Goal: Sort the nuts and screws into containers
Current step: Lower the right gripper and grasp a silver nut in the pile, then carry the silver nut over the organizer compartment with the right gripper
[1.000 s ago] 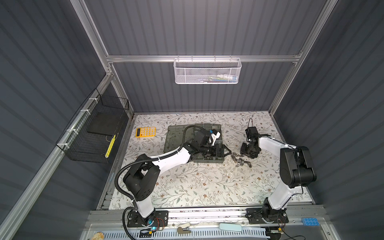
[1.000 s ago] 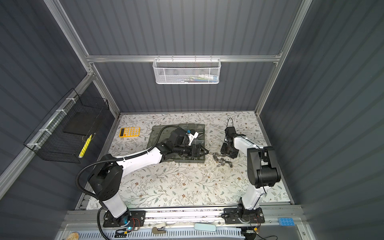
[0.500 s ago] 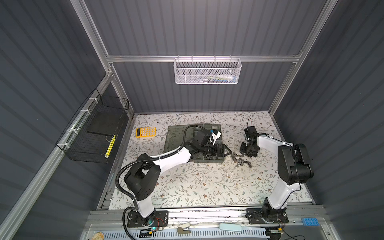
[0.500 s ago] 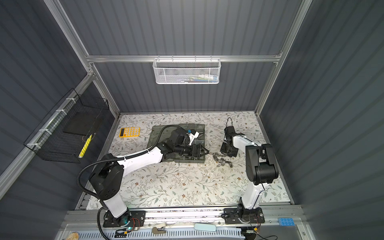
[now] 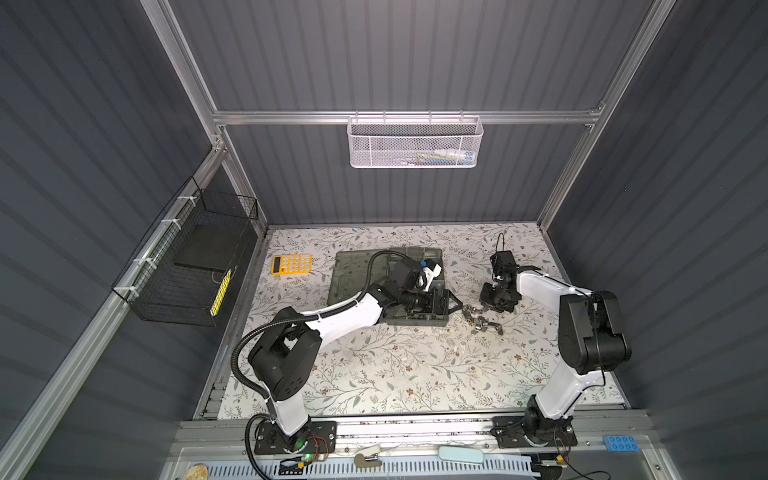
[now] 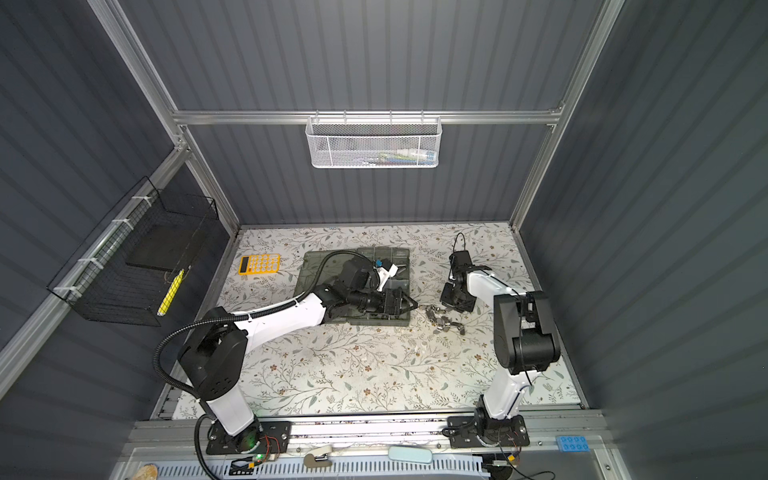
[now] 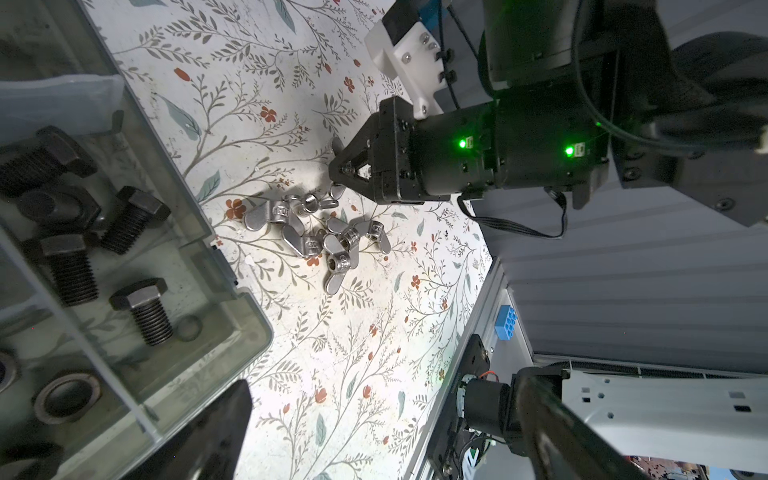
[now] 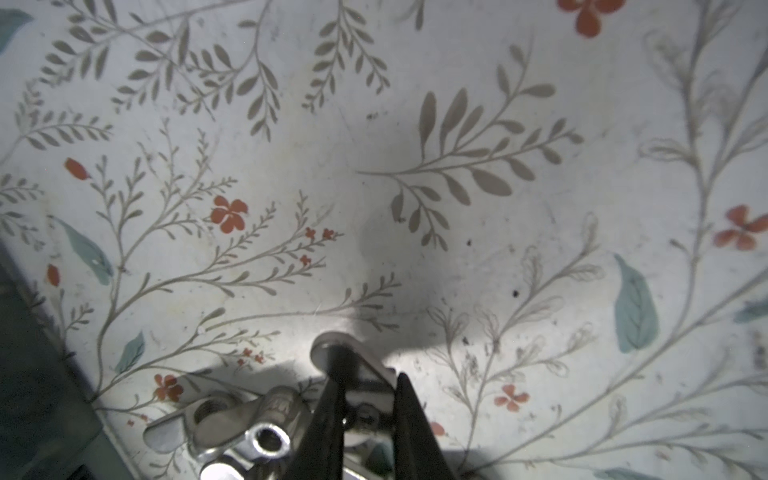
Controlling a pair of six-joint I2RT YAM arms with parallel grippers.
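Note:
Several silver wing nuts (image 7: 320, 237) lie in a small pile (image 5: 478, 322) (image 6: 442, 322) on the floral mat, just right of the organizer case (image 5: 415, 322) (image 6: 374, 322). My right gripper (image 8: 368, 390) (image 7: 338, 174) (image 5: 482, 307) (image 6: 446, 306) is down at the pile's far edge, shut on one silver wing nut (image 8: 353, 357). My left gripper (image 5: 451, 305) (image 6: 406, 305) hovers open over the case's right edge with nothing between its fingers (image 7: 208, 432). The case's containers (image 7: 232, 332) hold black screws (image 7: 143, 311) and dark nuts (image 7: 66, 395).
The case's flat lid (image 5: 353, 274) lies to the left of the cells. A yellow calculator (image 5: 291, 264) sits at the back left. A black wire basket (image 5: 187, 270) hangs on the left wall and a white mesh basket (image 5: 415, 143) on the back wall.
My right gripper has closed on a wing nut at the edge of the pile, and its elbow has shifted slightly. The left arm has stayed where it was.

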